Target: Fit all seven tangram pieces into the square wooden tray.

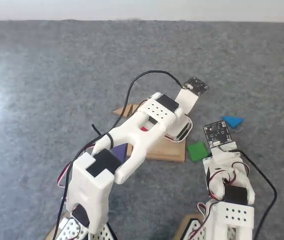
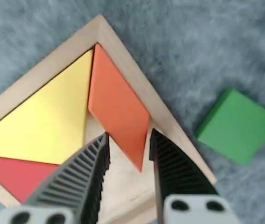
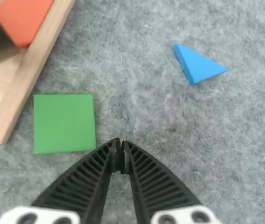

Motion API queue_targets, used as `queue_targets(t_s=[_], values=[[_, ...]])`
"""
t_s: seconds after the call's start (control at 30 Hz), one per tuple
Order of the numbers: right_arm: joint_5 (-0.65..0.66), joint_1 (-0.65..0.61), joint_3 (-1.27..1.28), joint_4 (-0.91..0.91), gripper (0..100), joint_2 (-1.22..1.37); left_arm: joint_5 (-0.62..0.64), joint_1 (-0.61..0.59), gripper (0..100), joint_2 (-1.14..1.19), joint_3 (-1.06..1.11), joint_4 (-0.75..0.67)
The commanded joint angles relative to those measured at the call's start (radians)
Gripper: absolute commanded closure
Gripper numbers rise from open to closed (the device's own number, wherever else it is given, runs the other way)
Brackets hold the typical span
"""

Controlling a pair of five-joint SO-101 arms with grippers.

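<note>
One orange piece [image 2: 117, 106], left tool [image 2: 129, 135] astride — parted

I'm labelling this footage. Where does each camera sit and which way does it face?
High view: fixed above, behind the bases, looking down over the left arm, right arm and tray.
Left wrist: looks down past its open jaws at the orange piece in the tray.
Right wrist: looks down past its shut jaws at the blue triangle.
All three share the green square.

Bright, even light w/ glare on table [image 1: 27, 70], soft shadows.
</note>
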Motion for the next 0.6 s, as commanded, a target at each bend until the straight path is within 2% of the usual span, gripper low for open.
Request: queue_targets(t_s=[0.0,0.57], values=[[0.011,-0.004,-0.006,-0.021,99.0,-0.016,-0.011,-0.002,87,-0.006,-0.050,-0.046],[0.011,-0.005,-0.006,-0.019,99.0,-0.016,-0.012,-0.003,86,-0.017,-0.051,-0.043]])
